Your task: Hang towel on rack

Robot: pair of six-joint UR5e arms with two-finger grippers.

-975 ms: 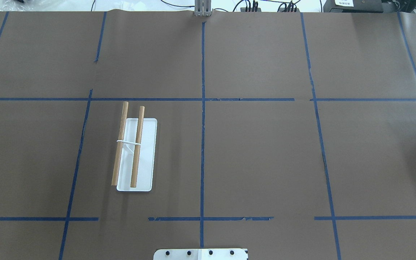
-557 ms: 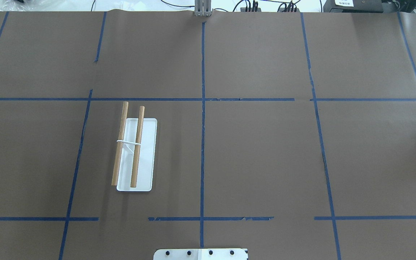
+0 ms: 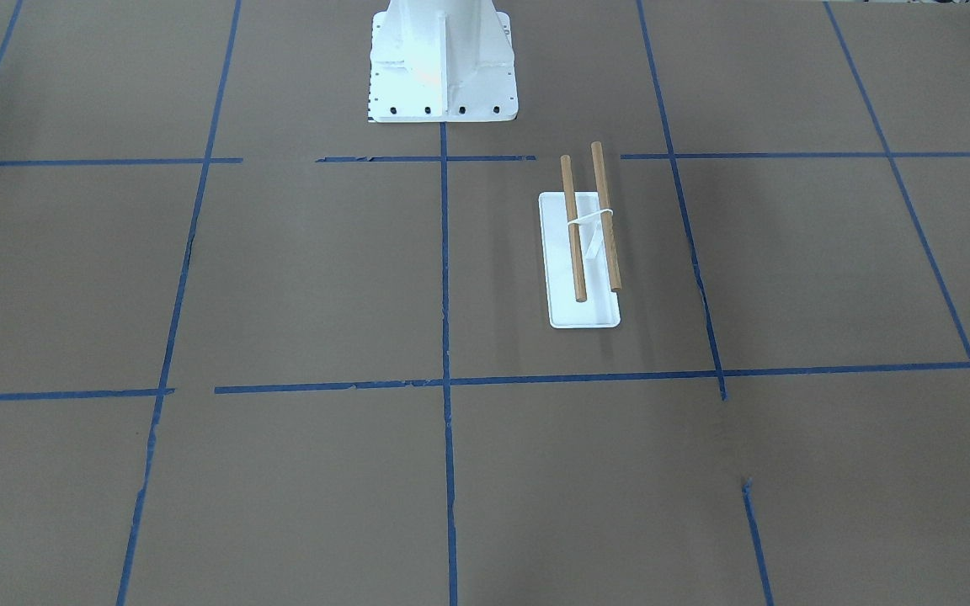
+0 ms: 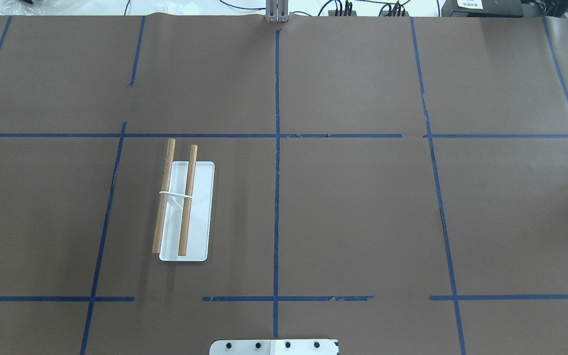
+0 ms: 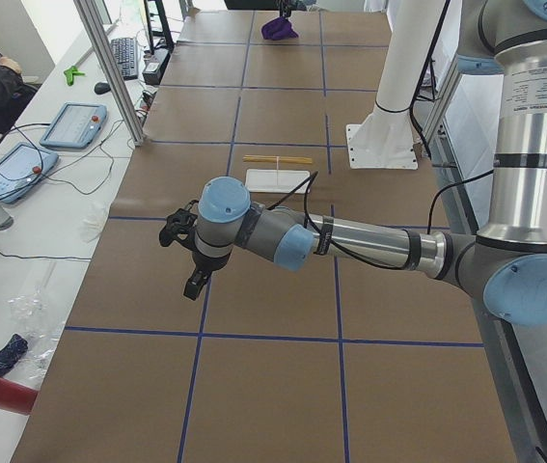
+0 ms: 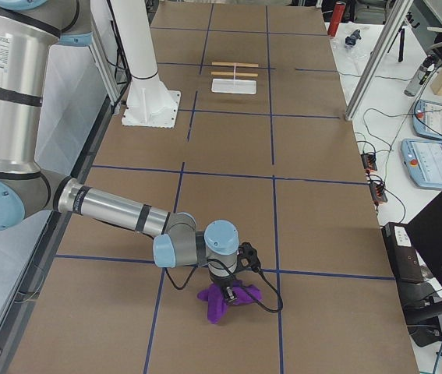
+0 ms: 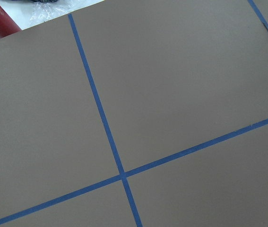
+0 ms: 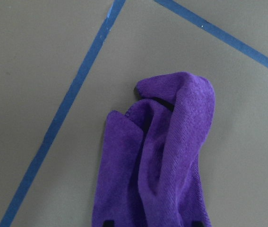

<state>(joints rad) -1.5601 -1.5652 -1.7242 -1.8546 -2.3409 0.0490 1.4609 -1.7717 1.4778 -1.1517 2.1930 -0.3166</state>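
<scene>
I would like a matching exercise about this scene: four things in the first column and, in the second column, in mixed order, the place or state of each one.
Column one:
1. towel
2. rack
3. left gripper
4. right gripper

Column two:
A. hangs above bare table, nothing beneath it
B. is low, right at a crumpled cloth
C. stands with nothing hung on it
D. lies in a purple heap at the robot's right end

Pairs: 1-D, 2-C, 3-A, 4-B.
</scene>
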